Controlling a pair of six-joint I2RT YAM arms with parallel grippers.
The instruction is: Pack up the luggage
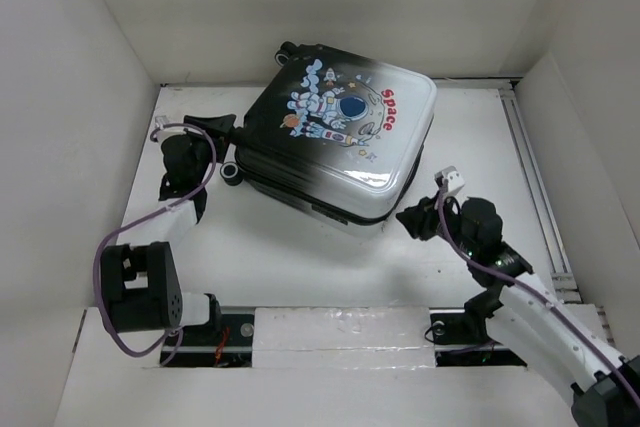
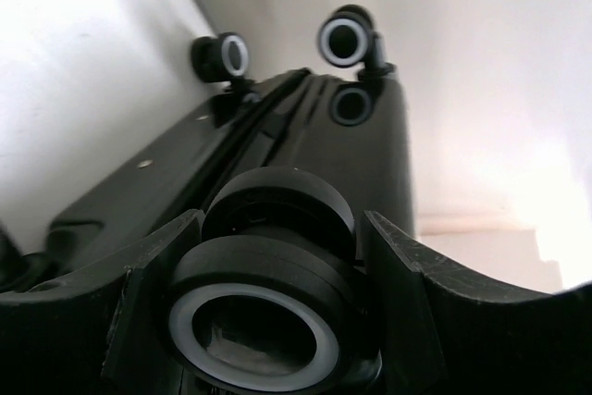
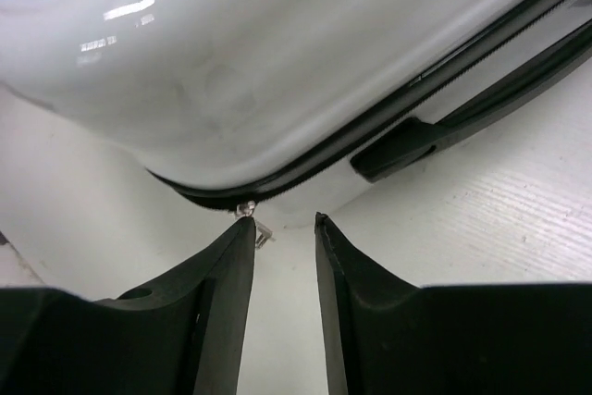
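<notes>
The luggage (image 1: 340, 137) lies flat and closed on the table, astronaut side up, its white end towards the right arm. My left gripper (image 1: 232, 152) is at its left corner, jaws closed on a black-and-white wheel (image 2: 264, 302) that fills the space between the fingers (image 2: 282, 219). My right gripper (image 1: 412, 219) is open at the near right corner. In the right wrist view the jaws (image 3: 284, 221) stand a narrow gap apart just below the shell (image 3: 277, 62), and a small metal zipper pull (image 3: 259, 227) hangs at the left fingertip.
Two more wheels (image 2: 344, 39) (image 2: 227, 55) stick up at the luggage's far end. White walls close in the table on the left, back and right. A rail (image 1: 535, 187) runs along the right side. A dark side handle (image 3: 407, 145) lies on the luggage's edge.
</notes>
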